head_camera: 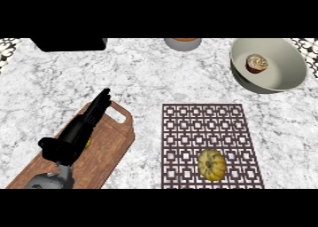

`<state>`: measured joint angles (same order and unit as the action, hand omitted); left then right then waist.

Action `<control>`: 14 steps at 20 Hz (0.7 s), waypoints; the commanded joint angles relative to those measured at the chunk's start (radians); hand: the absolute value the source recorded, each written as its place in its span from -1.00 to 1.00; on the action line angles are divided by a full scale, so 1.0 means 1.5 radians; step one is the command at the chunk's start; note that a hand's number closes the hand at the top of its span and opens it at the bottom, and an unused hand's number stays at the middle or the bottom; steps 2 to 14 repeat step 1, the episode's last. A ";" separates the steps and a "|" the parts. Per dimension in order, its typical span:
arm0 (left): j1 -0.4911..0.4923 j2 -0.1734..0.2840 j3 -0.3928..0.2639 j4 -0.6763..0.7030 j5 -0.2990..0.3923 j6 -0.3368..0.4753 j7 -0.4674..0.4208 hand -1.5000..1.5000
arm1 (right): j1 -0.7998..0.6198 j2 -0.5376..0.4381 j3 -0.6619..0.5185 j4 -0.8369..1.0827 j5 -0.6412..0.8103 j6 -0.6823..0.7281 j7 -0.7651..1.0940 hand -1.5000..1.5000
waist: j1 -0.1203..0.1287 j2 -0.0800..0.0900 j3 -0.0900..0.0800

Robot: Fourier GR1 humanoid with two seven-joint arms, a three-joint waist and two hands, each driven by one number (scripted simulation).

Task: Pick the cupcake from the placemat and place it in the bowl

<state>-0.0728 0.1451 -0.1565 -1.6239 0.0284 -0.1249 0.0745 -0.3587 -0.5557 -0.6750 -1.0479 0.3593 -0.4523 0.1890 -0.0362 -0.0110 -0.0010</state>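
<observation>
The cupcake (pixel 257 63), with a brown base and pale swirled topping, sits inside the grey-green bowl (pixel 287 80) at the counter's far right. The dark lattice placemat (pixel 210 128) lies at the lower middle, with a small yellow squash (pixel 212 164) on its near part. My left hand (pixel 79 133) is over the wooden cutting board (pixel 115 150) at the lower left, fingers straight and pointing away, holding nothing. My right hand does not show.
A black appliance (pixel 69 43) stands at the far left edge. A grey container with an orange top (pixel 183 43) sits at the far middle. Patterned tile (pixel 4 53) borders the marble counter at both far corners.
</observation>
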 commanded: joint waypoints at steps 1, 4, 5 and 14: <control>0.008 -0.019 -0.015 0.035 -0.022 0.004 -0.047 0.00 | 0.136 0.019 -0.056 -0.093 -0.089 0.060 -0.062 -1.00 | 0.006 0.004 0.000; 0.008 -0.019 -0.015 0.035 -0.022 0.004 -0.047 0.00 | 0.136 0.019 -0.056 -0.093 -0.089 0.060 -0.062 -1.00 | 0.006 0.004 0.000; 0.008 -0.019 -0.015 0.035 -0.022 0.004 -0.047 0.00 | 0.136 0.019 -0.056 -0.093 -0.089 0.060 -0.062 -1.00 | 0.006 0.004 0.000; 0.008 -0.019 -0.015 0.035 -0.022 0.004 -0.047 0.00 | 0.136 0.019 -0.056 -0.093 -0.089 0.060 -0.062 -1.00 | 0.006 0.004 0.000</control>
